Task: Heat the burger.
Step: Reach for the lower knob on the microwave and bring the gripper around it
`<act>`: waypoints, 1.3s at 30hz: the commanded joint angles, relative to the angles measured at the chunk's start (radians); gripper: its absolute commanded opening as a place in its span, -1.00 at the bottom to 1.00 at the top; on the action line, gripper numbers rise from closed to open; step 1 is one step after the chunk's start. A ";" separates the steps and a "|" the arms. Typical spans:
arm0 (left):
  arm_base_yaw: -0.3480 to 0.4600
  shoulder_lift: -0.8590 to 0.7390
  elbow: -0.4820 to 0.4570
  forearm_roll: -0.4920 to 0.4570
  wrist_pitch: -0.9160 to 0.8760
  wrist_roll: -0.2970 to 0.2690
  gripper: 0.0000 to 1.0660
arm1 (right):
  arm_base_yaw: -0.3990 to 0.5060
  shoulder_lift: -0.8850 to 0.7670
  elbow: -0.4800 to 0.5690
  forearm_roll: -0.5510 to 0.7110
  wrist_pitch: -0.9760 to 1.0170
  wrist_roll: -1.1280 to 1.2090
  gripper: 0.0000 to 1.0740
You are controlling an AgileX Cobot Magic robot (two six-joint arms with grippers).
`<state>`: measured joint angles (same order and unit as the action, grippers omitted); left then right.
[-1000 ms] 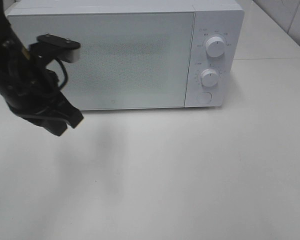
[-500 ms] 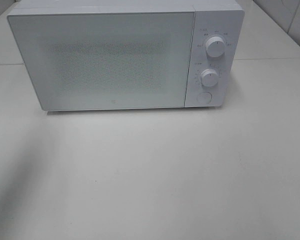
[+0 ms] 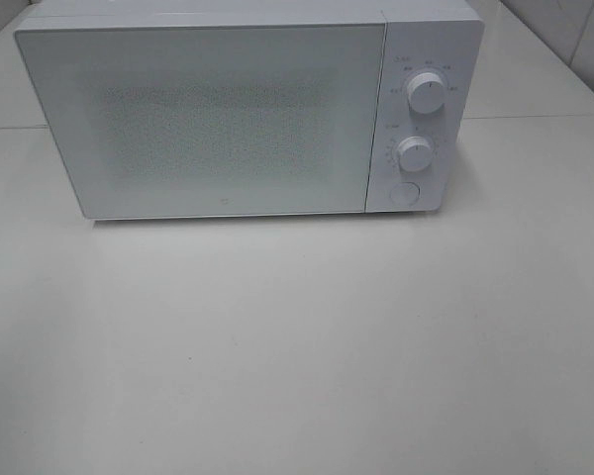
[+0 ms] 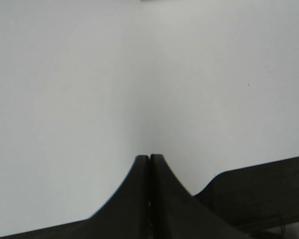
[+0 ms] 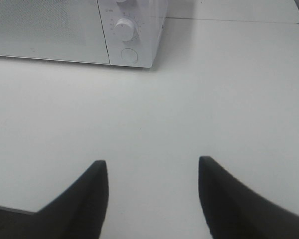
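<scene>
Where shown by the left wrist camera, closed tip against tip on nothing: left gripper (image 4: 149, 157), over plain white table (image 4: 65, 99). Spread wide apart and likewise empty: right gripper (image 5: 152, 160), above the table, pointing toward microwave (image 5: 65, 30) standing further back. Shut flat: door (image 3: 218, 119) of microwave, frosted, showing nothing of the inside. To the right of it, upper knob (image 3: 428, 92), lower knob (image 3: 415, 153) under it, round button (image 3: 404, 194) lowest. Cannot tell where burger is; not visible from any camera.
</scene>
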<state>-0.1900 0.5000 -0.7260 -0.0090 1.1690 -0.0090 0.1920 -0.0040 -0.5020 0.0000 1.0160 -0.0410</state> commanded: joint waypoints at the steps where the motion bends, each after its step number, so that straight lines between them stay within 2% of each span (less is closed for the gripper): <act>1: 0.005 -0.207 0.057 0.019 -0.004 -0.005 -0.99 | 0.001 -0.027 0.003 0.000 -0.014 0.002 -0.01; 5: 0.005 -0.319 0.094 0.021 -0.002 -0.005 -0.99 | 0.001 -0.027 0.003 0.000 -0.014 0.002 -0.01; 6: 0.005 -0.397 0.118 0.021 -0.001 0.002 -0.99 | 0.001 -0.027 0.003 0.000 -0.014 0.002 -0.01; 11: 0.005 -0.537 0.185 0.021 -0.016 0.026 -0.99 | 0.001 -0.027 0.003 0.000 -0.014 0.002 -0.01; 13: 0.005 -0.530 0.187 0.022 -0.015 0.028 -0.99 | 0.001 -0.027 0.003 0.000 -0.014 0.002 -0.01; 18: 0.005 -0.516 0.218 0.024 -0.144 0.060 -0.99 | 0.001 -0.024 0.003 0.000 -0.015 0.003 -0.01; 22: 0.005 -0.514 0.227 0.021 -0.129 0.069 -0.99 | 0.001 -0.024 0.003 0.000 -0.015 0.003 -0.01; 24: 0.005 -0.514 0.228 -0.010 -0.128 0.118 -0.99 | 0.001 -0.024 0.003 0.000 -0.015 0.003 -0.01; 25: 0.005 -0.514 0.228 -0.010 -0.128 0.118 -0.99 | 0.001 -0.024 0.003 0.000 -0.015 0.003 -0.01; 26: 0.005 -0.514 0.228 -0.044 -0.128 0.170 -0.99 | 0.001 -0.024 0.003 0.000 -0.015 0.003 -0.01; 27: 0.005 -0.514 0.228 -0.044 -0.128 0.170 -0.99 | 0.001 -0.024 0.003 0.000 -0.015 0.003 -0.01; 28: 0.005 -0.514 0.228 -0.076 -0.127 0.214 -0.99 | 0.001 -0.024 0.003 0.000 -0.015 0.003 -0.01; 29: 0.005 -0.514 0.228 -0.083 -0.126 0.224 -0.99 | 0.001 -0.024 0.003 0.000 -0.015 0.003 -0.01; 39: 0.005 -0.514 0.228 -0.087 -0.126 0.227 -0.99 | 0.001 -0.021 -0.005 0.011 -0.025 0.003 -0.01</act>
<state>-0.1900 -0.0060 -0.5000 -0.0840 1.0570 0.2160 0.1920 -0.0040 -0.5020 0.0000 1.0140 -0.0410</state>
